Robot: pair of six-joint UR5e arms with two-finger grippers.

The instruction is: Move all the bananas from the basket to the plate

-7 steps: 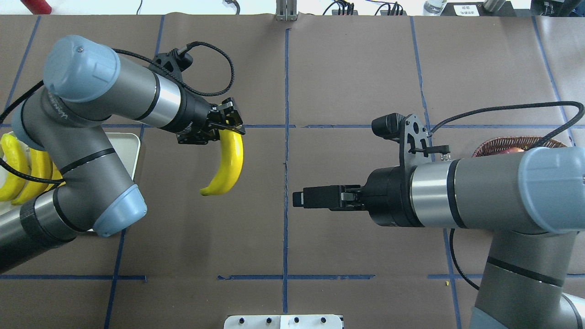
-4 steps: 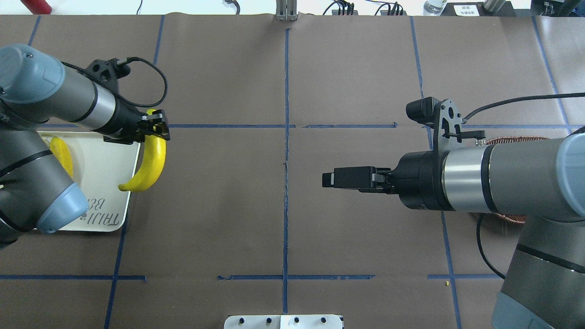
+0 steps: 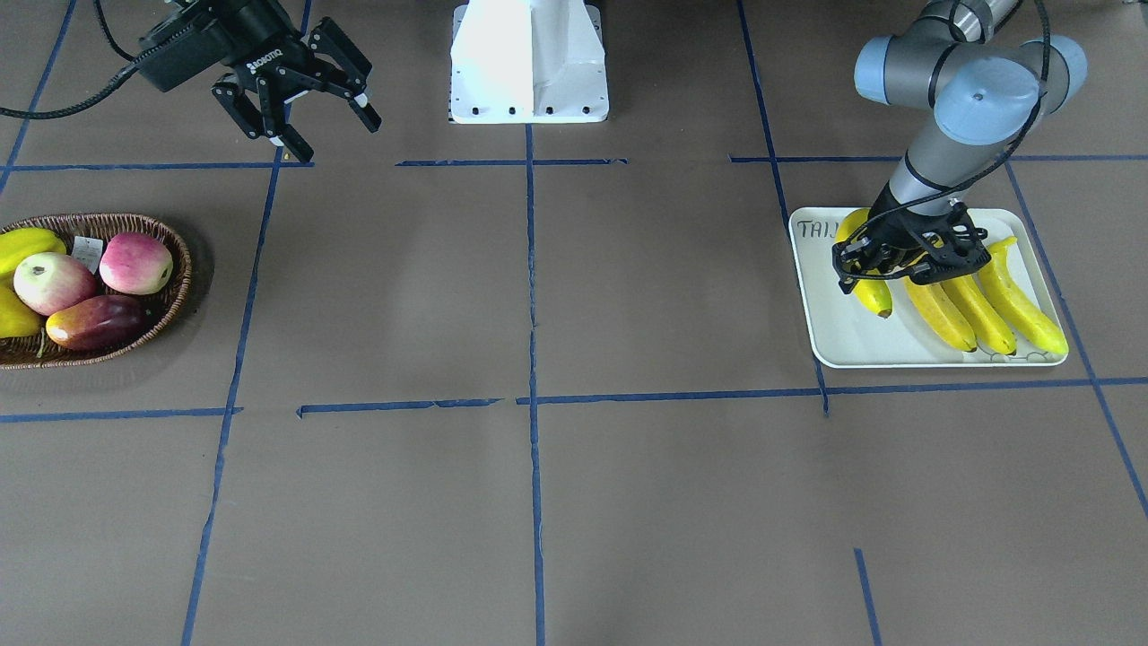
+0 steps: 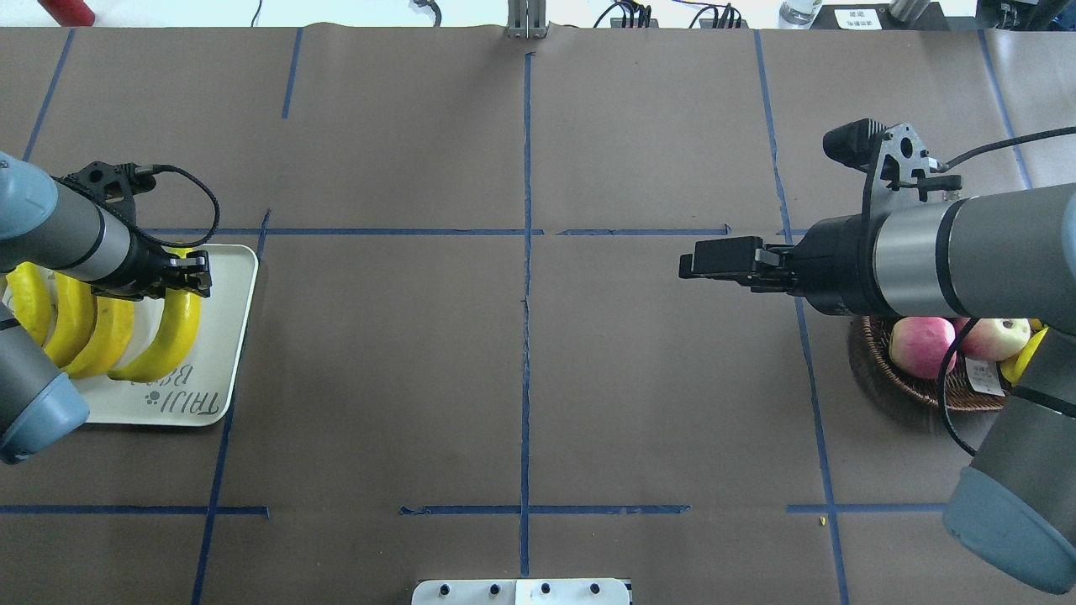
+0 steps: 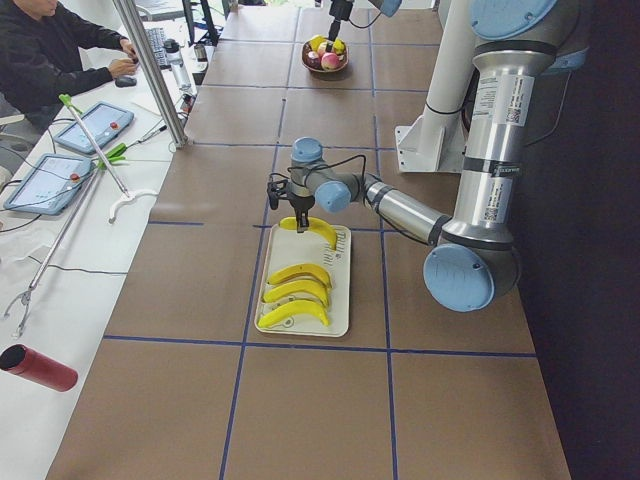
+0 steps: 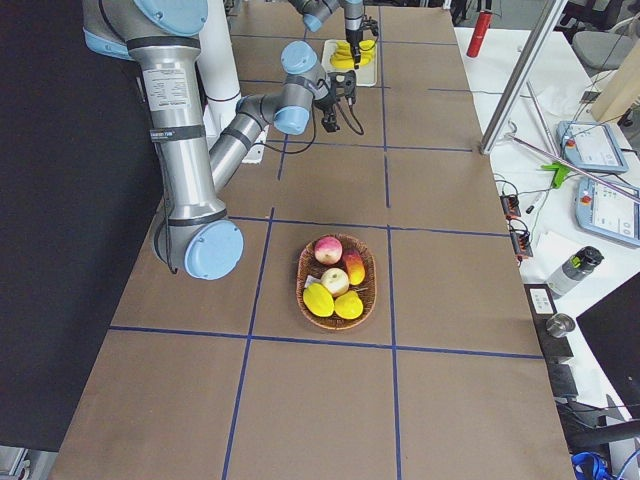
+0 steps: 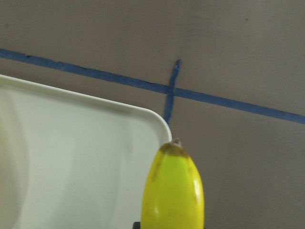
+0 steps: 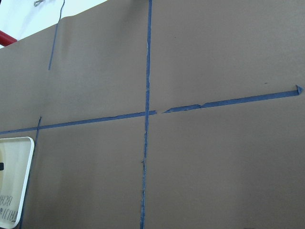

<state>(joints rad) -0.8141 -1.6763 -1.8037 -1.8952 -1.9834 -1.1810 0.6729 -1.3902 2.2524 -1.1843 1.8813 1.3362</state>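
Note:
My left gripper is shut on the top end of a yellow banana and holds it low over the right side of the pale plate; I cannot tell whether it touches. The front view shows this gripper, the banana and the plate. Its tip shows in the left wrist view. Three more bananas lie side by side on the plate. My right gripper is open and empty, hovering beside the wicker basket. Yellow fruit lies at the basket's cut-off edge.
The basket also holds two pink-red apples and a dark red oval fruit. My right forearm hangs over part of it. The white robot base stands at the table's near edge. Blue tape lines cross the brown table.
My left arm has carried the banana leftward from near the table's middle to over the plate. My right arm has drawn back to the right, uncovering the basket's fruit.

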